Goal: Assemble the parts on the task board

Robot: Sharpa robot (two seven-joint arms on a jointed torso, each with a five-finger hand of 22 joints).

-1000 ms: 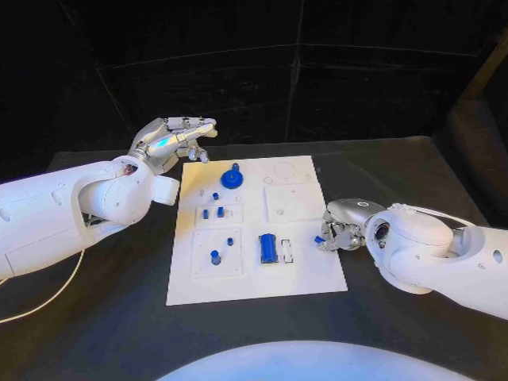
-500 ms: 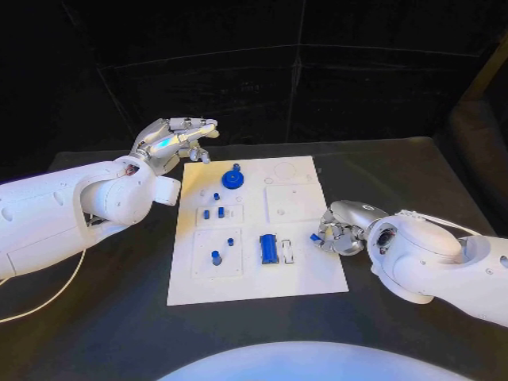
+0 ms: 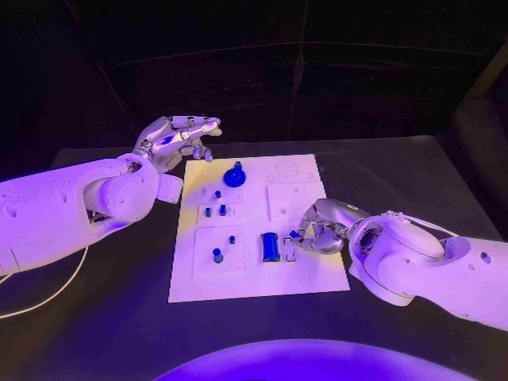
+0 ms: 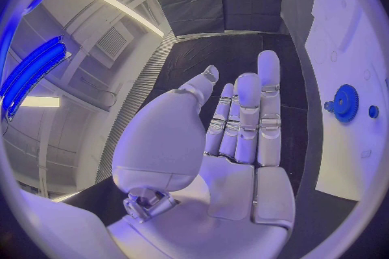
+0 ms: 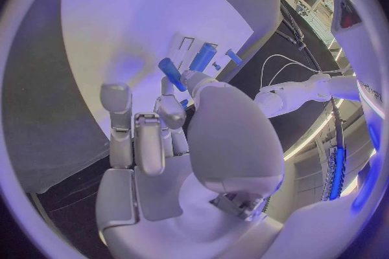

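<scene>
One part (image 5: pixel 171 69) pinched in right hand (image 3: pixel 319 232).

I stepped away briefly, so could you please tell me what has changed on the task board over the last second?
The right hand, pinching a small blue part, has moved from the board's right edge inward over the task board, toward the large blue block. The left hand stayed raised beyond the board's far left corner, and the blue gear and other parts stayed put.

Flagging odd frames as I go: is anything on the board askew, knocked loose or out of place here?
Nothing stands out. The white board lies flat on the table, the blue gear and small blue pieces sit in its recesses, and the right hand holds a blue pin over the board near the large blue block. The left hand hovers open beyond the far left corner.
</scene>
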